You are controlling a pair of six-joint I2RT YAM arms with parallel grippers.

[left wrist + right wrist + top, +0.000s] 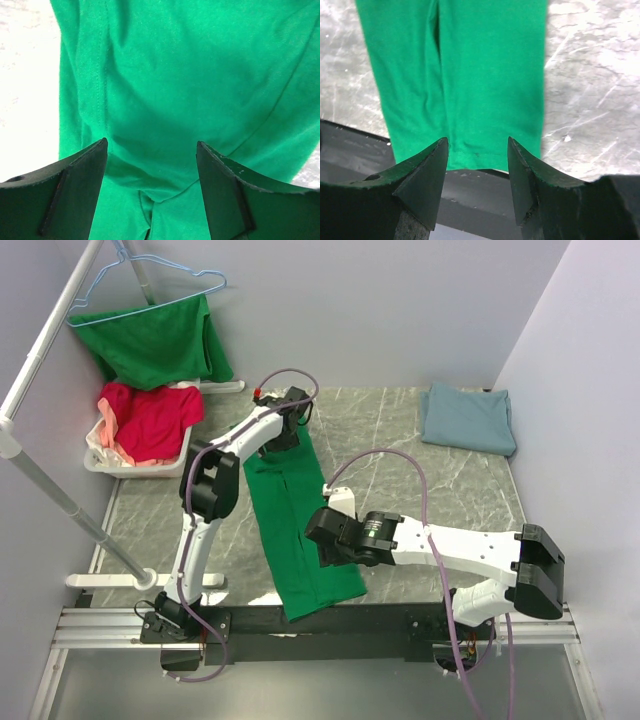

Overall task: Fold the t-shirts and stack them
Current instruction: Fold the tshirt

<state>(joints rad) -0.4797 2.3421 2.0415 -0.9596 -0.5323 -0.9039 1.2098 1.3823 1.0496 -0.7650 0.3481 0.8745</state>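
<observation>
The green t-shirt [295, 530] lay on the table [420, 490] as a long narrow strip, its sides already folded in, so the step in hand looked like the crosswise fold that would shorten it into a stackable packet. The left gripper [151, 142] hung over the strip's far end with its fingers apart. Green cloth filled the space between and ahead of them, with a seam and a soft crease directly under the gap, and nothing was pinched. The right gripper [477, 140] hovered at the near end, also spread and empty. The shirt's hem lay just ahead of its fingertips, spilling off the table onto the black rail [350, 145] below them. The next move probably called for both grippers to drop and close on the cloth, catching all the layers together, and then to carry one end over the other without dragging the strip askew. The overhanging hem seemed the easier place to get a finger under. Well off to the right gripper's far right sat a folded blue-grey t-shirt [468, 418], the likely base of the stack.
</observation>
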